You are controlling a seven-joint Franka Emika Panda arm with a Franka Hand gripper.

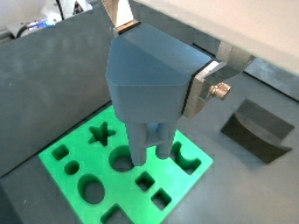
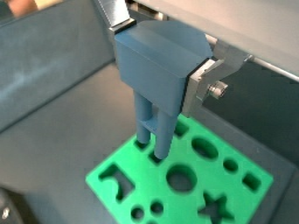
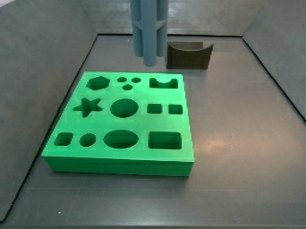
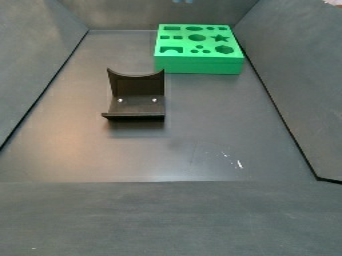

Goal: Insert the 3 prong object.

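My gripper (image 1: 163, 57) is shut on the wide head of the 3 prong object (image 1: 146, 79), a blue-grey post with its prongs pointing down. Both wrist views show silver fingers (image 2: 205, 77) pressed on its sides, the gripper (image 2: 163, 51) around it. The prongs hang above the green block (image 1: 82, 171) with shaped holes, clear of its top. In a side view the post (image 3: 147, 31) hangs over the block's (image 3: 120, 148) far edge; the gripper is above the frame there. The block also shows in a wrist view (image 2: 239, 188) and in a side view (image 4: 198, 55), where just the tips of the prongs show at the top edge and the gripper is out of view.
A dark brown block with a curved notch (image 3: 189, 55) stands beyond the green block, also seen in a wrist view (image 1: 257, 131) and a side view (image 4: 134, 95). Grey walls (image 3: 48, 72) enclose the dark floor.
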